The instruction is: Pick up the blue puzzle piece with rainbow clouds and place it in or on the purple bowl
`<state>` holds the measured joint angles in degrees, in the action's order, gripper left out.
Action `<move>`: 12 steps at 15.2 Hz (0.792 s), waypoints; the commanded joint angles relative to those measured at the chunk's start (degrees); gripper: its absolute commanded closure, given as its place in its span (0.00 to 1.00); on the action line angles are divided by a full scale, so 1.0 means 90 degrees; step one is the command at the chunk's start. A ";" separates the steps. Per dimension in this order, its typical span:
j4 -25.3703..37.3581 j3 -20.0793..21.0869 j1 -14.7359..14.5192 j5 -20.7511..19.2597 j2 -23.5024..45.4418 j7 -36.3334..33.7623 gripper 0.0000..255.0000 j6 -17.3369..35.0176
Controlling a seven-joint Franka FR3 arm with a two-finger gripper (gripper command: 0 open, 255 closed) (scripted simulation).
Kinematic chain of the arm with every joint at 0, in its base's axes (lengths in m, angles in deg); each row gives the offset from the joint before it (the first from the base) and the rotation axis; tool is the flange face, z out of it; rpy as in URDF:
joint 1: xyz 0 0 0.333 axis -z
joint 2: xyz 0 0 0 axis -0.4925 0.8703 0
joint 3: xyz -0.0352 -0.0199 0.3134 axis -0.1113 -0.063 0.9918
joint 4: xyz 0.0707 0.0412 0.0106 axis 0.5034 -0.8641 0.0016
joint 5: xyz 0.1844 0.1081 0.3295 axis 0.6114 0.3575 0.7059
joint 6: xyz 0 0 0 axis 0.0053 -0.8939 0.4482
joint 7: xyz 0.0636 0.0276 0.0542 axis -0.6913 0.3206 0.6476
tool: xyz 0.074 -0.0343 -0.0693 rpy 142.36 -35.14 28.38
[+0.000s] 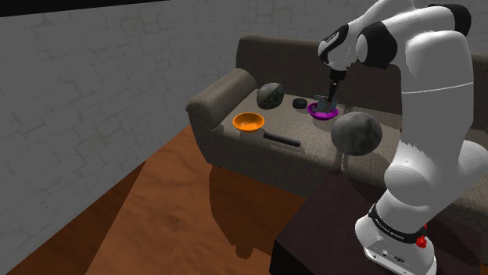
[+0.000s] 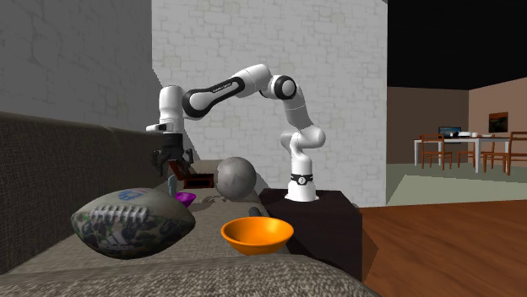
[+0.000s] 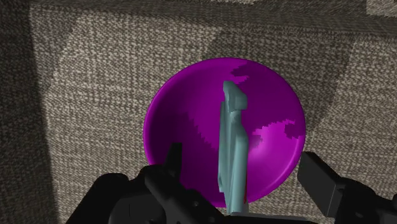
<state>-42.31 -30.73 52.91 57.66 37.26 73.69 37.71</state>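
Purple bowl, teal puzzle piece, orange bowl, camouflage-patterned football

Shoulder view: overall dim. White arm brightest item. Sofa throws dark soft-edged shadow onto wooden floor; floor shows faint sheen. Second exterior view: back wall evenly bright, side wall darker; black area above far room. Wrist view: purple bowl carries jagged, blocky shadow patches; surrounding fabric unevenly shaded.

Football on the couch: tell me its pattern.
The football wears green-grey camouflage with white laces, best seen in the second exterior view.
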 commanded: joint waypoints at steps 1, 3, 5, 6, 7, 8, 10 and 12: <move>0.0000 0.0000 0.0000 0.0000 0.0000 0.0000 0.00 0.0000; 0.0087 -0.0036 -0.0013 -0.0059 -0.0090 -0.0037 0.00 -0.0166; 0.0291 -0.0099 -0.0029 -0.0166 -0.0250 -0.0105 0.00 -0.0509; 0.0383 -0.0120 -0.0031 -0.0205 -0.0305 -0.0131 0.00 -0.0649; 0.0383 -0.0120 -0.0031 -0.0205 -0.0305 -0.0131 0.00 -0.0649; 0.0382 -0.0120 -0.0031 -0.0205 -0.0306 -0.0131 0.00 -0.0648; 0.0383 -0.0120 -0.0031 -0.0205 -0.0305 -0.0131 0.00 -0.0649; 0.0383 -0.0120 -0.0031 -0.0205 -0.0305 -0.0131 0.00 -0.0649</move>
<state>-38.88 -31.81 52.63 55.82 34.51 72.52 31.90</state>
